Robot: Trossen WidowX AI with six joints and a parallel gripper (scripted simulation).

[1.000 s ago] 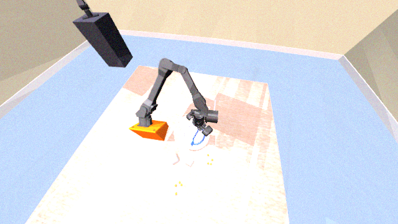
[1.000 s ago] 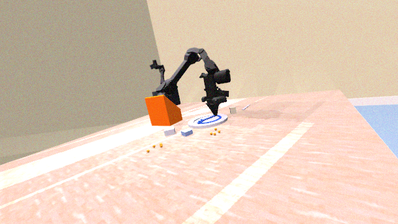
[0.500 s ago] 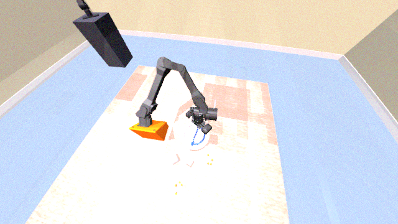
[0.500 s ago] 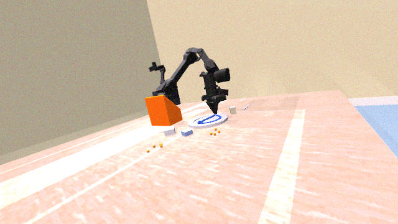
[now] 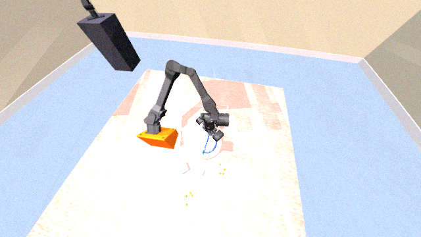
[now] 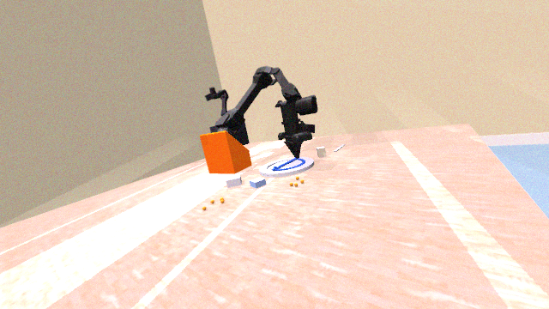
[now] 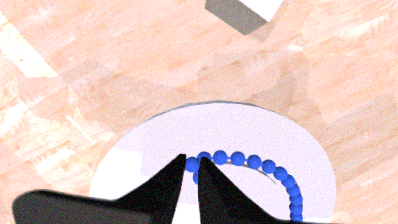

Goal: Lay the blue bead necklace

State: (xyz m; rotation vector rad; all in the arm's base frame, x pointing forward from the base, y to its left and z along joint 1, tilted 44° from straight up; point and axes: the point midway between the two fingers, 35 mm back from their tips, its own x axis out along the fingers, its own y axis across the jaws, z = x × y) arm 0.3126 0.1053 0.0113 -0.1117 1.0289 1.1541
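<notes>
The round white bead board (image 5: 206,158) (image 6: 283,173) (image 7: 225,125) lies flat below my gripper. The blue bead necklace (image 5: 203,152) (image 6: 275,168) (image 7: 254,162) lies on it in a D shape: one run curves along the right side, the other crosses the middle nearly straight. In the wrist view a thin dark groove line shows just inside the curved run. My gripper (image 5: 210,132) (image 6: 297,157) (image 7: 192,161) is shut on a bead at the far end of the loop, low over the board. The fingers hide part of the straight run.
An orange base block (image 5: 159,141) (image 6: 219,154) stands left of the board. A white block (image 6: 233,182) and a bluish block (image 6: 257,183) lie in front, with small orange beads (image 5: 223,174) (image 6: 296,184). A pale cube (image 6: 321,151) and a thin white strip (image 6: 339,148) lie behind.
</notes>
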